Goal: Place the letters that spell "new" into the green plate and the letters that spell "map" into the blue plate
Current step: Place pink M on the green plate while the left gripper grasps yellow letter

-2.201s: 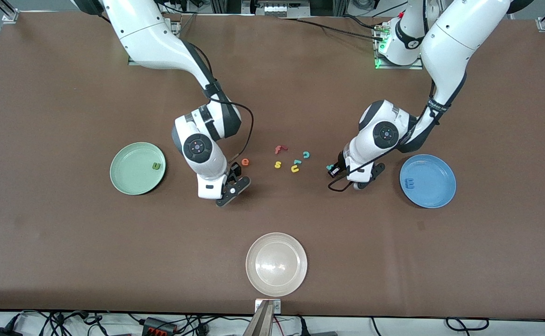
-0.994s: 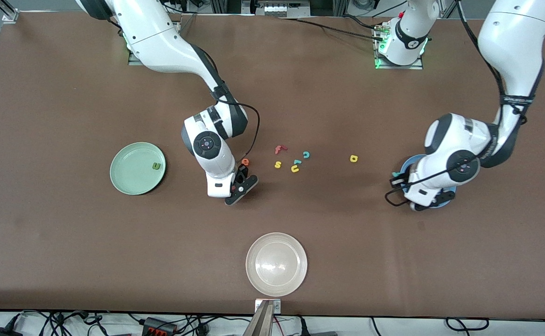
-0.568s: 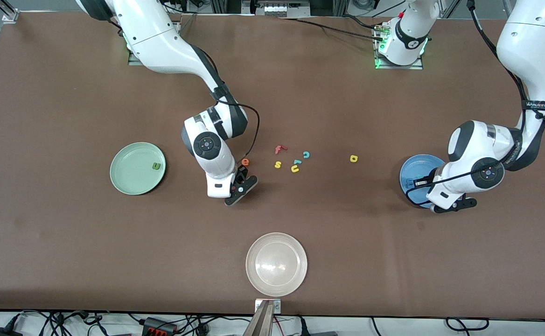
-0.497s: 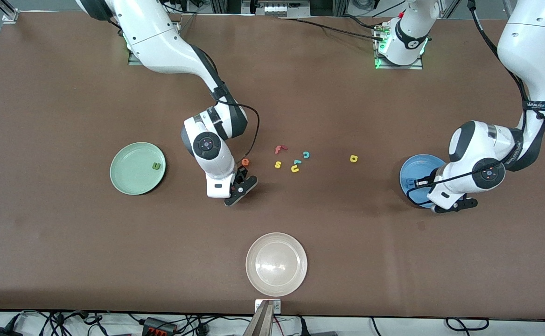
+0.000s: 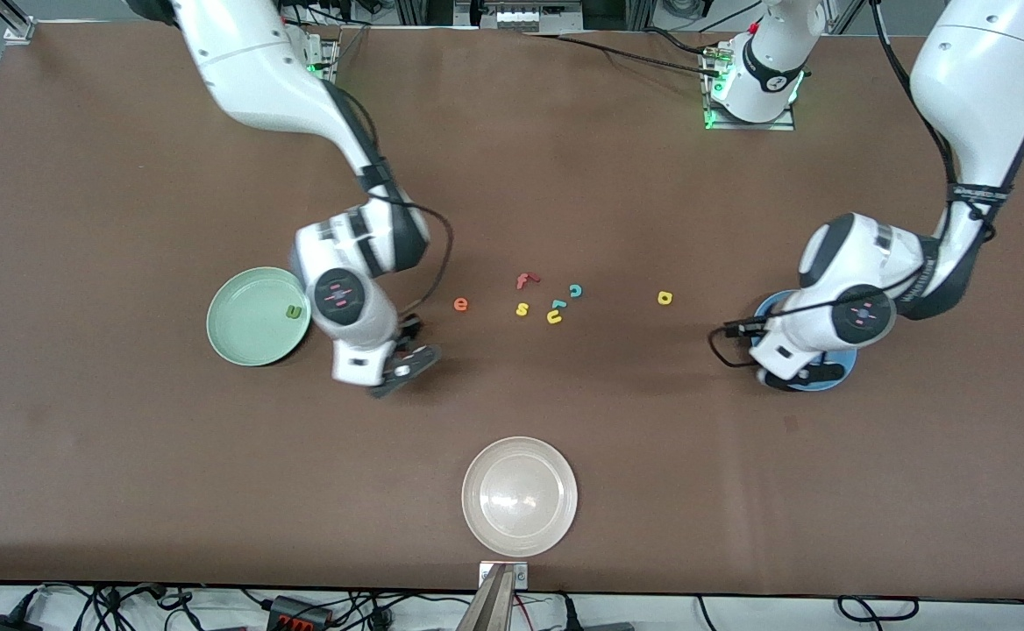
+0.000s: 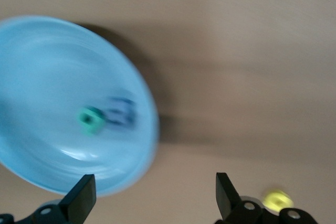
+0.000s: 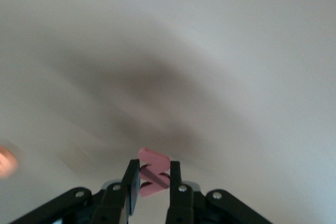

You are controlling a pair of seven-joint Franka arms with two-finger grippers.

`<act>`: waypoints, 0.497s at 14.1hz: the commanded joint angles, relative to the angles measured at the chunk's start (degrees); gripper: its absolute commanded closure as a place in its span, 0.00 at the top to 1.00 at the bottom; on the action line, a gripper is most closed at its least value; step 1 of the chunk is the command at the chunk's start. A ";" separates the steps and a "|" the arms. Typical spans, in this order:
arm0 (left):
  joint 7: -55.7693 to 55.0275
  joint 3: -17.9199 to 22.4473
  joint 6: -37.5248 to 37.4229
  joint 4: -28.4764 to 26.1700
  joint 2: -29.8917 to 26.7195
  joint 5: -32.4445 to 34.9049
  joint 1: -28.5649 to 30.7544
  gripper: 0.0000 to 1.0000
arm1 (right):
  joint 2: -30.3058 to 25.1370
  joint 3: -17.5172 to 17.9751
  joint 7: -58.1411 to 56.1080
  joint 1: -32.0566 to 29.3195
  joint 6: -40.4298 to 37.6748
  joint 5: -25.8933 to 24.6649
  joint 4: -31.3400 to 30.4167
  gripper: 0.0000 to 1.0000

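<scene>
My right gripper (image 7: 154, 179) is shut on the pinkish-red w (image 7: 154, 163), held edge-on between its fingers. In the front view this right gripper (image 5: 405, 349) hangs over bare table between the green plate (image 5: 240, 337) and the orange e (image 5: 460, 304). The olive n (image 5: 294, 311) lies in the green plate. My left gripper (image 6: 152, 198) stands open and empty over the rim of the blue plate (image 6: 47, 82). The teal a (image 6: 90, 120) and blue E (image 6: 122, 113) lie in that plate. The yellow p (image 5: 664, 298) rests on the table beside the blue plate (image 5: 828, 375).
A cluster of loose letters lies mid-table: a red f (image 5: 525, 280), a yellow s (image 5: 522, 308), a teal c (image 5: 575, 290) and a yellow hooked letter (image 5: 554, 317). A whitish-beige plate (image 5: 519, 496) stands near the front edge.
The right gripper shut on the w, lifted it and swung toward the green plate. The left gripper carried the teal a over the blue plate, opened and let it drop in.
</scene>
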 commanded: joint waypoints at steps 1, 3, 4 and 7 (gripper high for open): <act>-1.92 -3.61 0.00 -3.26 -1.06 1.23 -0.82 1.00 | -6.37 -5.35 2.78 -2.37 -3.27 0.58 -7.66 0.09; -0.95 -7.28 2.11 -4.76 -0.79 1.49 -1.53 1.00 | -7.61 -8.35 5.96 -2.28 -5.63 0.49 -10.83 0.09; -0.86 -7.57 4.12 -5.46 -0.44 2.80 -3.18 1.00 | -8.40 -9.67 6.14 -2.37 -5.82 0.49 -12.68 0.09; -1.29 -7.57 9.31 -9.41 0.70 13.06 -6.27 1.00 | -9.11 -10.13 6.49 -5.26 -4.85 0.76 -17.08 0.09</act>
